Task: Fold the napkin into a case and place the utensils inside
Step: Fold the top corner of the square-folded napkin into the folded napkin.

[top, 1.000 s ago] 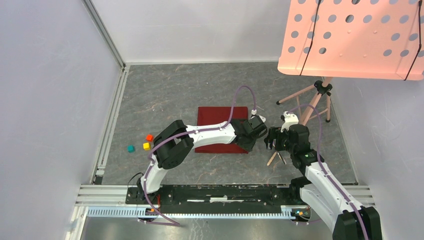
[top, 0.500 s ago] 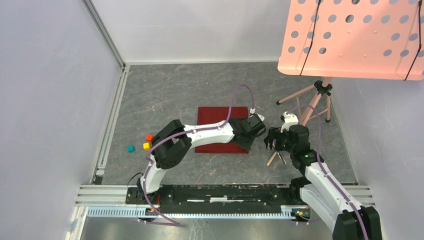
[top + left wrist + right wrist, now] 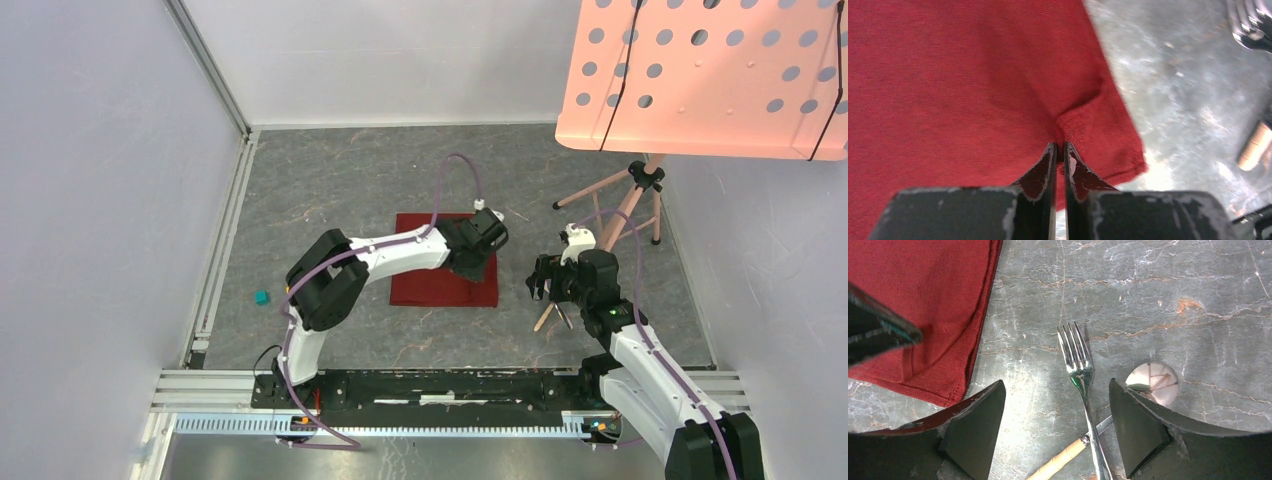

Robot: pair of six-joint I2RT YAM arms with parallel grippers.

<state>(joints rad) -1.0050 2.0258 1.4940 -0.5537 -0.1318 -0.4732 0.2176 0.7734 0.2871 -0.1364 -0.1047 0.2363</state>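
**Left gripper pinched the napkin's edge; right gripper hung open over the fork**

Nearest the arm bases, the right gripper [image 3: 1055,384] hung above the grey marbled table [image 3: 350,180] with its fingers spread wide and nothing between them. In its wrist view, the head of the fork [image 3: 1080,370] lay on the table between the two fingers, tines pointing away. A pale-handled spoon [image 3: 1063,457] lay crossed under the fork's handle. The spoon's round shiny bowl [image 3: 1151,383] sat just beside the fork.

A little farther out and to the left lay the napkin [image 3: 430,285], flat near the middle of the table. It lay close to the fork but apart from it. The edge facing the fork showed two layers of cloth. The left gripper [image 3: 1059,146] was down on that right-hand side. Its fingers were almost together, nipping a small raised pucker of the red cloth near the corner.

A teal cube [image 3: 261,297] sat well apart to the left. At the far right stood a pink tripod [image 3: 630,200] carrying a perforated pink board [image 3: 710,75].
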